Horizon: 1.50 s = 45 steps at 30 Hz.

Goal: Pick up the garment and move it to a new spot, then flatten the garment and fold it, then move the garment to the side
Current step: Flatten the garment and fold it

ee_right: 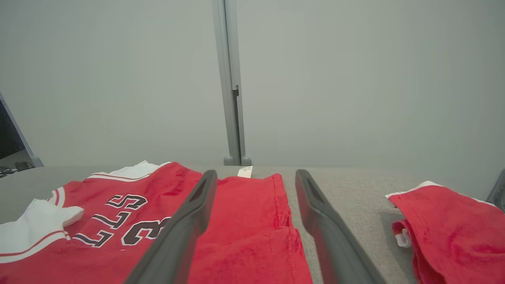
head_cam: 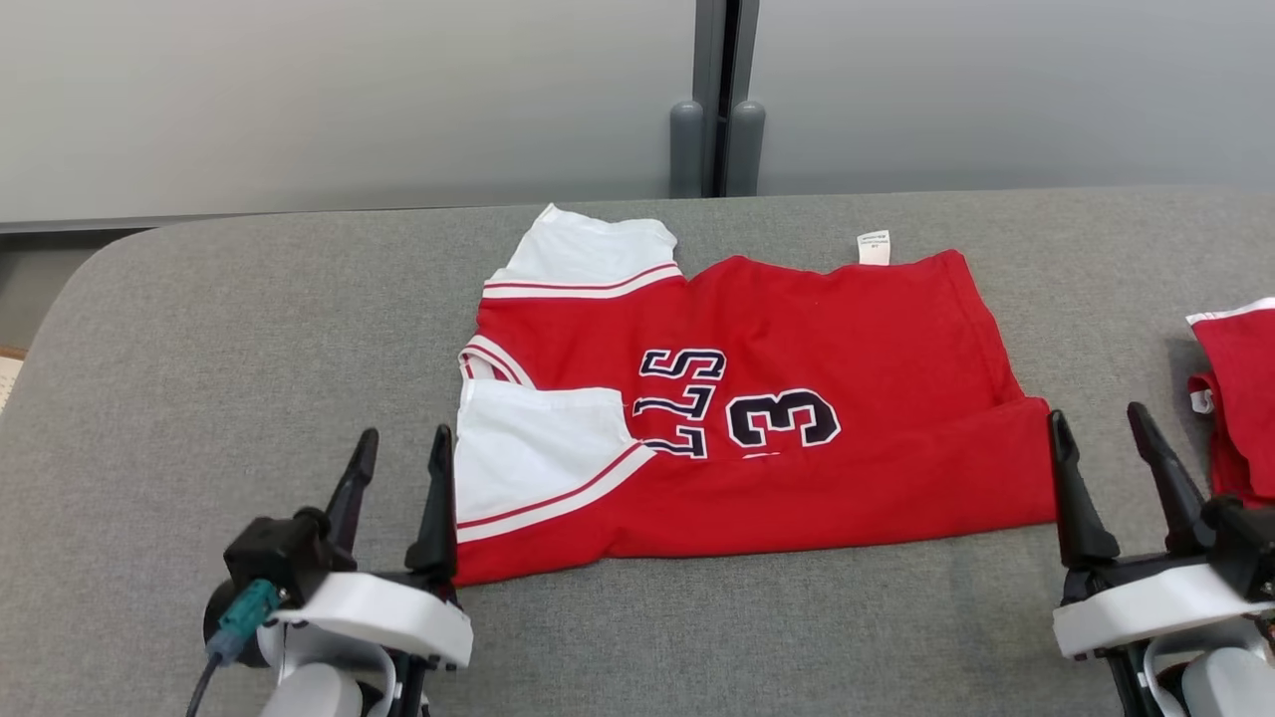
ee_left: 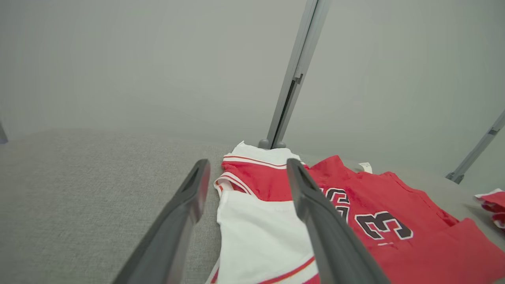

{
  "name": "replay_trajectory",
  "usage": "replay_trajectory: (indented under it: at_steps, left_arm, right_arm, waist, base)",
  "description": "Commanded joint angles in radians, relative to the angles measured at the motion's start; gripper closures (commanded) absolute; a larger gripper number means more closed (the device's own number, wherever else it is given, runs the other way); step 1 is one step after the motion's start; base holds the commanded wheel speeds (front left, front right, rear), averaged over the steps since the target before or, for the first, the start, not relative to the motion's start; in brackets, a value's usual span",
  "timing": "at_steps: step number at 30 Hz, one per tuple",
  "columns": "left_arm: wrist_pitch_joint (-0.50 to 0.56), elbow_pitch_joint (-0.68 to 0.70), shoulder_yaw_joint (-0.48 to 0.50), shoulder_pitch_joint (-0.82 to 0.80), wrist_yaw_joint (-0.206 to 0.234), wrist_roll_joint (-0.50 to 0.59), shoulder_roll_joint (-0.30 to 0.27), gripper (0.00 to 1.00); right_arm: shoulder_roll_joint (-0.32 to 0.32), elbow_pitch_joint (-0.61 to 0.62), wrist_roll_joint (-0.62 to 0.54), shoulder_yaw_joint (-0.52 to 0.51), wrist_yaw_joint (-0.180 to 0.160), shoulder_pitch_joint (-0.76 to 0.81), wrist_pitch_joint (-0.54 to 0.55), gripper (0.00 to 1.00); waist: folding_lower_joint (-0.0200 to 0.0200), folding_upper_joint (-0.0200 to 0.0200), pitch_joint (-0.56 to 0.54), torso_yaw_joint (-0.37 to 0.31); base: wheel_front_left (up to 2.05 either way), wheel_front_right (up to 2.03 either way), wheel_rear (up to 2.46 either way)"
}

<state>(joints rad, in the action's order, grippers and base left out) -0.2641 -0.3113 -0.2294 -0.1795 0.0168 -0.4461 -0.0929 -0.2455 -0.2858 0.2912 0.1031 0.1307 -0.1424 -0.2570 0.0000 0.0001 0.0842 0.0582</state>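
The garment (head_cam: 797,398) is a red jersey with white sleeves and dark lettering, lying flat on the grey table (head_cam: 249,349) with its near edge folded over. My left gripper (head_cam: 398,453) stands open at the jersey's left end, beside the white sleeve (head_cam: 518,458), nothing between its fingers. My right gripper (head_cam: 1101,428) stands open at the jersey's right end, also empty. In the left wrist view the gripper (ee_left: 246,167) frames the white sleeve (ee_left: 256,232). In the right wrist view the gripper (ee_right: 256,177) straddles the jersey's right edge (ee_right: 252,221).
A second red garment (head_cam: 1235,398) lies bunched at the table's right edge, close to my right gripper, and also appears in the right wrist view (ee_right: 453,225). A grey wall with a vertical post (head_cam: 717,100) stands behind the table. Bare grey cloth lies left of the jersey.
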Motion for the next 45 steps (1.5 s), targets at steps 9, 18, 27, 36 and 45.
replay_trajectory:
  at_steps: [9, 18, 27, 36, 45]
  left_arm:
    - [0.000, -0.128, 0.032, 0.074, -0.035, 0.118, 0.031, 0.00]
    - [0.000, -0.323, 0.022, 0.016, -0.012, 0.148, 0.039, 0.00]
    - [0.004, -0.521, 0.013, -0.087, 0.016, 0.122, 0.040, 0.00]
    - [0.038, -0.665, -0.032, -0.159, -0.038, 0.088, 0.042, 1.00]
    - [-0.001, -0.529, 0.026, -0.197, -0.011, 0.083, 0.024, 1.00]
  right_arm:
    - [0.000, 0.013, -0.065, 0.023, 0.000, 0.022, -0.010, 0.00]
    - [0.001, 0.027, -0.045, 0.014, 0.000, 0.010, -0.010, 0.00]
    - [0.005, 0.032, -0.041, -0.002, 0.000, -0.002, -0.010, 0.00]
    - [0.004, 0.015, -0.056, -0.012, 0.000, -0.008, -0.010, 0.00]
    - [0.036, -0.192, -0.022, -0.050, 0.000, -0.061, 0.076, 0.00]
  waist:
    - [0.0000, -0.0001, -0.017, -0.018]
    - [0.0000, -0.0001, -0.014, -0.035]
    - [0.0000, -0.0001, 0.016, -0.059]
    - [0.0000, -0.0001, 0.030, -0.067]
    - [0.0000, -0.0001, 0.031, -0.022]
  base:
    - [0.00, 0.00, 0.00]
    - [0.00, 0.00, 0.00]
    - [0.00, 0.00, 0.00]
    - [0.00, 0.00, 0.00]
    - [0.00, 0.00, 0.00]
